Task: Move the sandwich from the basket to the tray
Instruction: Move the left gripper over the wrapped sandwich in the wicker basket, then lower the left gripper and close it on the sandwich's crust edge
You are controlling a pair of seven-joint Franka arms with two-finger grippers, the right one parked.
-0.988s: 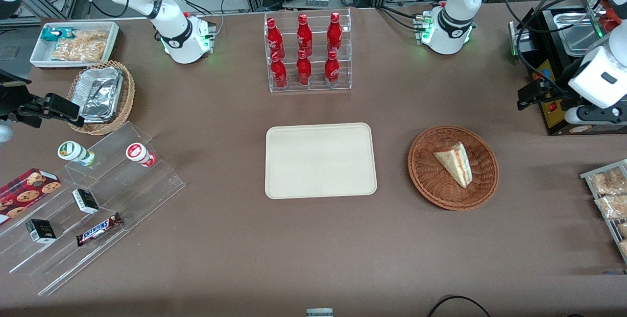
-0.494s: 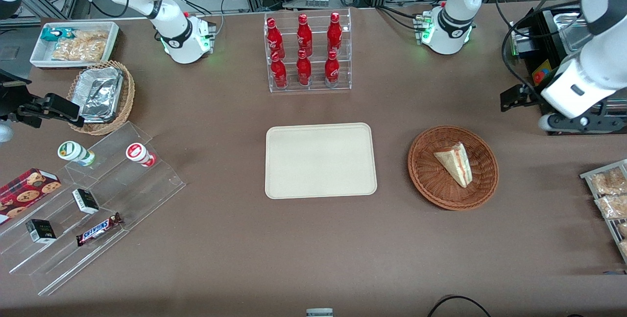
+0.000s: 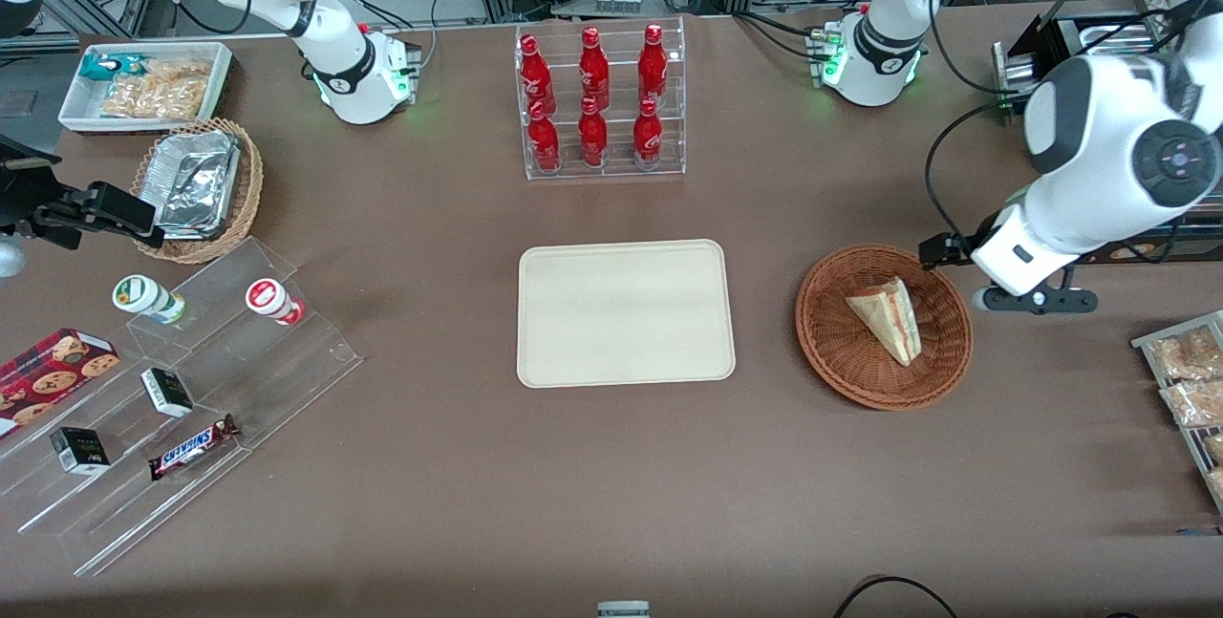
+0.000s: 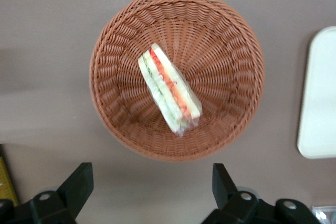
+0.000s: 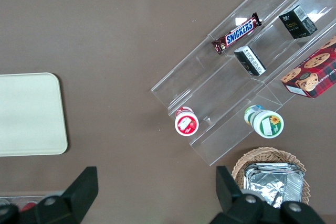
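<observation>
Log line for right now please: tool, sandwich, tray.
phase: approach | tool: open, above table beside basket rim | sandwich: in basket, untouched | tray: nothing on it

Left arm bent low over the table, wrist facing down, gripper (image 4: 149, 187) fingers spread wide apart

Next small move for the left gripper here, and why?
Probably shift over the sandwich and descend: the gripper is open, holds nothing and hovers beside the basket rim. The sandwich still lies in the basket; the tray is bare.
</observation>
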